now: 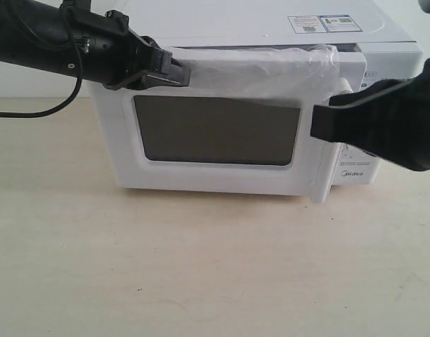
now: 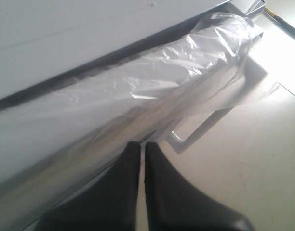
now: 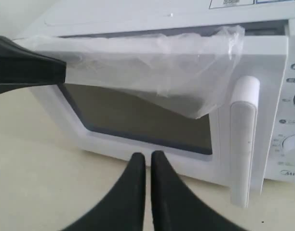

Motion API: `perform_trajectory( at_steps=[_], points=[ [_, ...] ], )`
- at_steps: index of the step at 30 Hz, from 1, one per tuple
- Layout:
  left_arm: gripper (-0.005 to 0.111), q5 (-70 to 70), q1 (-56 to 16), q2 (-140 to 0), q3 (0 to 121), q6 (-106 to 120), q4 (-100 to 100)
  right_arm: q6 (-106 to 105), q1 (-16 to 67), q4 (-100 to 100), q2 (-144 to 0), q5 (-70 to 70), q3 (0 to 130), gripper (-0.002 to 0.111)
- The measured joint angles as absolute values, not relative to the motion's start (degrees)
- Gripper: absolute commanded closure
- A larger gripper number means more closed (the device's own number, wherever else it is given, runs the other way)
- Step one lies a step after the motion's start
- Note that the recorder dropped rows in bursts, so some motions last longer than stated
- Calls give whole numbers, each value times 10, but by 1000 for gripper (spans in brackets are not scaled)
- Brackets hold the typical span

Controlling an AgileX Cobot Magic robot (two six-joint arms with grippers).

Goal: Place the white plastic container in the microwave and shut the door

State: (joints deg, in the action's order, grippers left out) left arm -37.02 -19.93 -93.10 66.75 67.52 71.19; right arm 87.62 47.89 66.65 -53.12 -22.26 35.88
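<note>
Door (image 1: 215,133) almost shut, handle (image 1: 318,172) edge at right standing proud of microwave (image 1: 236,21) front. White plastic container unseen, judged inside. Left claw (image 1: 178,70) closed, tips at door's upper left, hinge side. Right claw (image 1: 320,123) closed, empty, just near of handle: better placed for push toward far side.
</note>
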Motion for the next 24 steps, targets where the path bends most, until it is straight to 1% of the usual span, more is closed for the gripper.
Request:
perform_trajectory(
  at_steps=[6,13,18,24],
  points=[
    [102,-377,-199,-931,669,680,712,970,479,757,-555,-236,359,108],
    [102,-396,-199,-925,672,683,712,1164,479,933,-628,-273,359,108],
    [102,-399,-199,-893,672,692,700,1194,479,972,-667,-311,359,108],
    [102,-409,-199,-839,672,681,682,1200,479,990,-676,-317,359,108]
  ],
)
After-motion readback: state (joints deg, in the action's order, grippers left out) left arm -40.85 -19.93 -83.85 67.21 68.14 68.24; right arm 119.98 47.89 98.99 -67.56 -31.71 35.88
